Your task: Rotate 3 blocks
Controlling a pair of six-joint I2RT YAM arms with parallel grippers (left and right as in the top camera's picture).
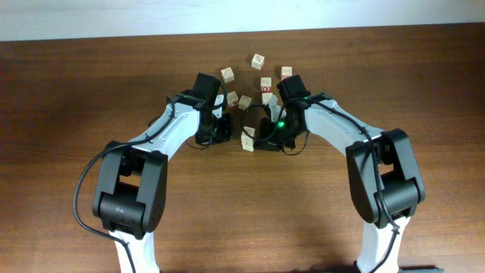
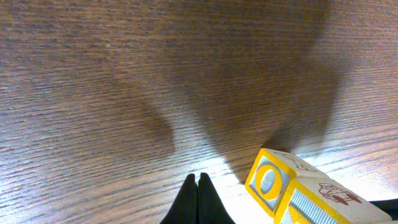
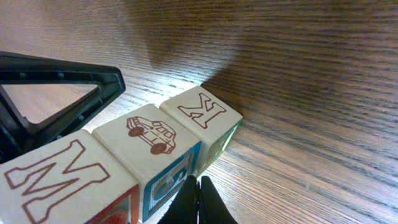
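Blocks of pale wood with printed faces are stacked in a short tower on the brown wooden table (image 1: 91, 68), between the two arms.

In the right wrist view three of them are seen one on top of another. The M block (image 3: 56, 180) is nearest, the car block (image 3: 152, 140) is in the middle, and the K block (image 3: 202, 112) is at the far end. A blue side face is shown on the car block and a greenish one on the K block. The right gripper (image 3: 198, 190) is closed, with its fingertips pressed together and nothing held between them. It is placed just beside the blue face of the car block, but contact cannot be confirmed. A black frame (image 3: 62, 81) of the other arm is seen beside the M block.

In the left wrist view the left gripper (image 2: 198, 186) is also closed and empty, with its tips low over the table. Just to its right two touching blocks are seen: the O block (image 2: 268, 180) with a yellow face, and the striped block (image 2: 317, 202) with a yellow border. Which blocks of the tower these are cannot be told.

From overhead the tower is mostly hidden under the arms, and only a small pale part of it is visible between them. Several loose cubes (image 1: 258, 61) are scattered further back on the table.
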